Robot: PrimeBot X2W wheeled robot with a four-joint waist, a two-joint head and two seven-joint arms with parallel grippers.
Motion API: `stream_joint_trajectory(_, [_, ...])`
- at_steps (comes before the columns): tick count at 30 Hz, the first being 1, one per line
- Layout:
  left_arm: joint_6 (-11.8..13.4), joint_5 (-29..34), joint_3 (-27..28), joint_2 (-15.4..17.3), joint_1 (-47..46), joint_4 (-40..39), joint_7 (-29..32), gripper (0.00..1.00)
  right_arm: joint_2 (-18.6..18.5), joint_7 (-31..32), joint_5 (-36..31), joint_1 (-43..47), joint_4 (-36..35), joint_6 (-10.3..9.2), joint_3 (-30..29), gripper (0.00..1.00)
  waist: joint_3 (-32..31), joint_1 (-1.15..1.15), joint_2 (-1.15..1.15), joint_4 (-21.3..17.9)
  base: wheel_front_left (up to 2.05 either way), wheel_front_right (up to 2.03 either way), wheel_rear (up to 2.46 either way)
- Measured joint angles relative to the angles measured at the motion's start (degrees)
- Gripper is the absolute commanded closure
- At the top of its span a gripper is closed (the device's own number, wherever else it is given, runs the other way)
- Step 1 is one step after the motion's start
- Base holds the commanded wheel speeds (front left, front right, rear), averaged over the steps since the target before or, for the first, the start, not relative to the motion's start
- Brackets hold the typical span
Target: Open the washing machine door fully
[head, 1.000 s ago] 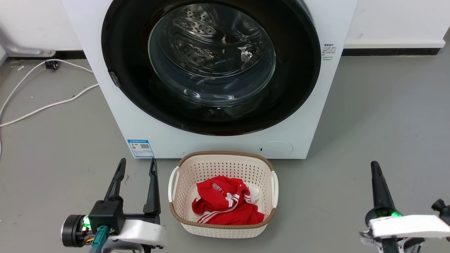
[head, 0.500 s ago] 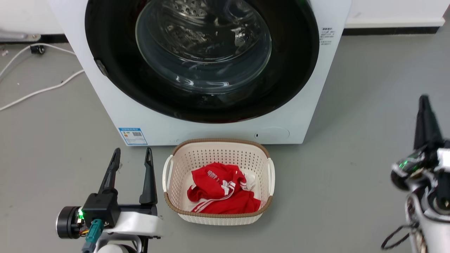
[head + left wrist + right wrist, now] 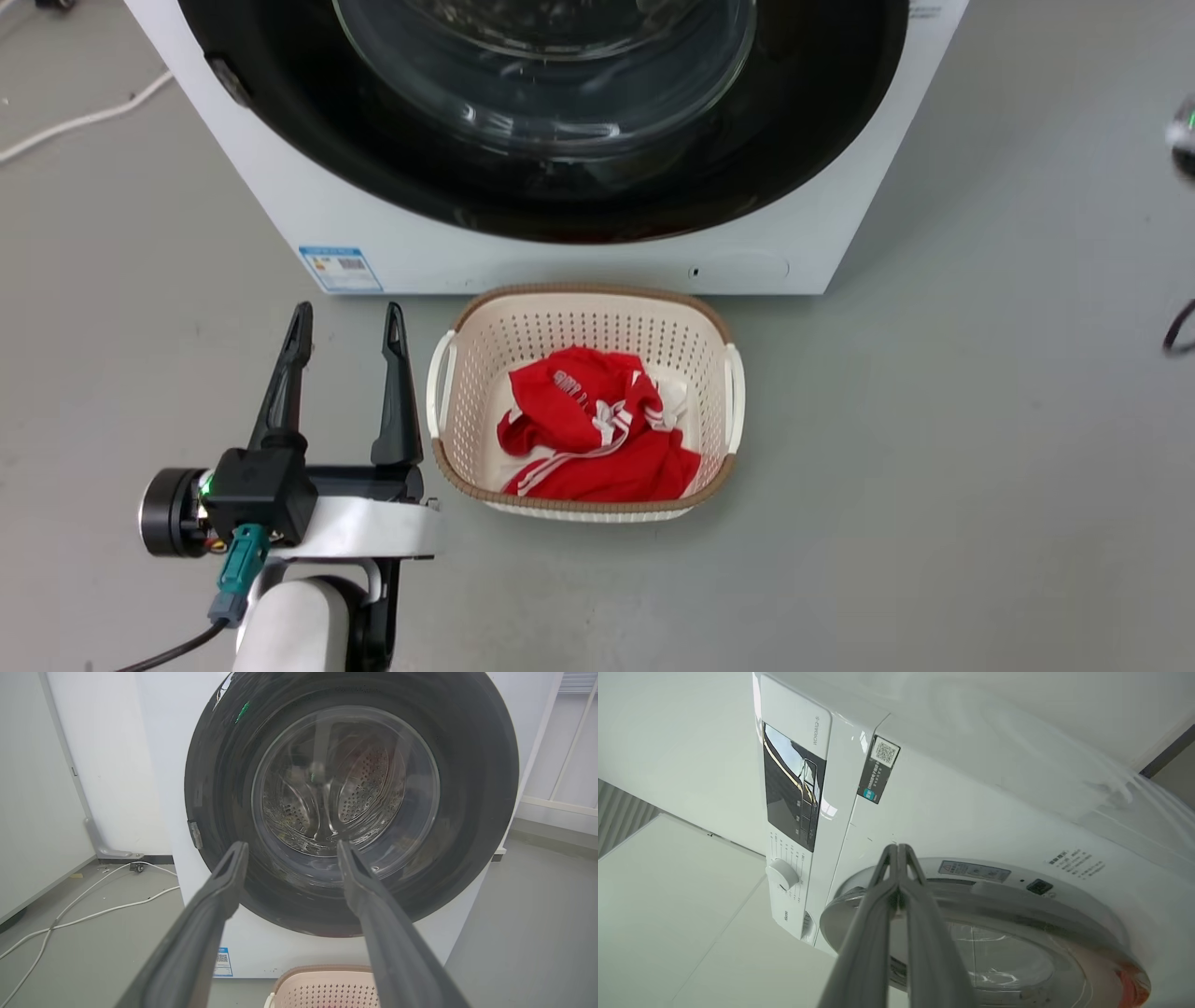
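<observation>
While left gripper (image 3: 344,327) hovers at nine o'clock of laundry basket (image 3: 583,293), fingers (image 3: 397,401) spread, right gripper (image 3: 899,851) pressed together, facing washing machine door (image 3: 1064,919).

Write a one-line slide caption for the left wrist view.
Open left gripper faces the slightly open washing machine door, laundry basket rim below.

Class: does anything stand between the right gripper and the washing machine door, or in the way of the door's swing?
Nothing visible lies between the right gripper and the washing machine door. The laundry basket stands on the floor before the washing machine, its rim below the door's lower edge, so the swing probably clears it.
</observation>
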Motion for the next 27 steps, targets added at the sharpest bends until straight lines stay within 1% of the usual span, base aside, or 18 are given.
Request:
stream_joint_trajectory(3, [0.2,0.0,-0.4,0.0,-1.1,-0.5,0.0,0.00,-0.4,4.4,-1.9,-8.1,5.8,0.00,3.2,1.00,1.8,0.00,0.00,0.3,0.00,0.00,0.00])
stream_joint_trajectory(6, [0.2,0.1,-0.8,0.0,-2.0,-1.0,0.0,0.00,0.2,9.1,-3.6,-15.2,10.9,0.00,6.1,1.00,3.5,0.00,0.00,0.5,0.00,0.00,0.00])
stream_joint_trajectory(13, [0.4,0.3,-1.9,0.0,-4.9,-1.9,0.0,0.00,2.0,18.2,-7.9,-27.3,18.9,0.00,11.3,1.00,7.6,0.00,0.00,1.3,0.00,0.00,0.00])
stream_joint_trajectory(15, [0.4,0.3,-2.3,0.0,-5.8,-2.1,0.0,0.00,2.3,19.6,-9.4,-29.6,20.8,0.00,12.3,1.00,8.8,0.00,0.00,1.6,0.00,0.00,0.00])
stream_joint_trajectory(16, [0.5,0.3,-2.7,0.0,-6.9,-2.5,0.0,0.00,3.2,20.2,-11.1,-32.6,23.3,0.00,13.3,1.00,10.4,0.00,0.00,1.9,0.00,0.00,0.00])
stream_joint_trajectory(21, [0.5,0.5,-3.1,0.0,-8.1,-2.9,0.0,0.00,5.2,20.6,-13.3,-36.4,27.1,0.00,14.3,1.00,13.1,0.00,0.00,2.0,0.00,0.00,0.00])
stream_joint_trajectory(23, [0.5,0.5,-3.4,0.0,-8.5,-3.0,0.0,0.00,5.7,20.6,-13.8,-37.6,28.1,0.00,14.5,1.00,14.0,0.00,0.00,2.1,0.00,0.00,0.00])
stream_joint_trajectory(27, [0.8,0.5,-4.1,0.0,-9.3,-2.9,0.0,0.00,5.9,22.7,-14.3,-39.0,29.0,0.00,14.8,1.00,15.0,0.00,0.00,2.7,0.00,0.00,0.00])
